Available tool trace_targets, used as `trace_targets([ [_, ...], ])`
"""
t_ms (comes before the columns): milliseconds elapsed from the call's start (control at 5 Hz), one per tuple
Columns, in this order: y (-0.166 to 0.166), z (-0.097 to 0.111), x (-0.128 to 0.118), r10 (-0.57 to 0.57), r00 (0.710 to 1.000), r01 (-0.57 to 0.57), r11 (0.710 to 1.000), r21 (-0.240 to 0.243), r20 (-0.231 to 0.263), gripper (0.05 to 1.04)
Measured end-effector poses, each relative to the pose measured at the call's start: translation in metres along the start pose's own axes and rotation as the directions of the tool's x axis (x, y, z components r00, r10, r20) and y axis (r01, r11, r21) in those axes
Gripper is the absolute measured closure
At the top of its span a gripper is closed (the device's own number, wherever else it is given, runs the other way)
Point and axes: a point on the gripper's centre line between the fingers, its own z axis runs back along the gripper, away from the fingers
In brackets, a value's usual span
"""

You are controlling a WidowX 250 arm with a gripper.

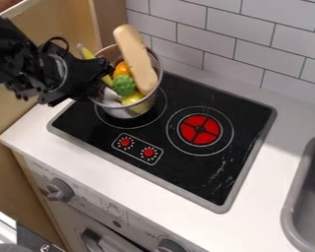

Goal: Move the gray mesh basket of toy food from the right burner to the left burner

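Note:
At the upper left, the black gripper (78, 86) stands nearly closed just left of a metal mesh basket (144, 105). One finger overlaps the basket's left rim; whether it touches cannot be told. The basket stands on the left rear burner area of the black stove top (160, 152). Inside it a long beige loaf-like piece (135, 59) leans up past the rim. Beside this lie an orange piece (122, 69), a green pepper-like piece (124, 85), a yellow piece (132, 98) and a yellow banana-like piece (88, 53). A whitish piece (110, 96) sits low at the left, partly hidden.
Right of the basket is a red burner (200, 130), with two red knobs (148, 152) in front. A grey sink (308, 197) is at the right edge. White tiles (239, 34) line the back, and a wooden panel (61, 22) stands behind the arm.

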Motion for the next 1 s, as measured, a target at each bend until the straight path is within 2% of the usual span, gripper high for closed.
trace_targets([
  [200, 0.001, 0.000, -0.005, 0.001, 1.000, -0.001, 1.000, 0.005, 0.000, 0.842],
  [400, 0.000, 0.004, -0.007, -0.006, 1.000, 0.006, 1.000, 0.016, 0.000, 0.585],
  [600, -0.004, 0.009, -0.011, 0.001, 1.000, -0.001, 1.000, 0.030, -0.004, 0.286],
  [800, -0.010, 0.019, -0.014, 0.040, 0.999, -0.038, 0.998, 0.050, -0.028, 0.085],
  [1000, -0.019, 0.036, -0.012, 0.030, 0.997, -0.023, 0.995, 0.099, -0.070, 0.083],
])
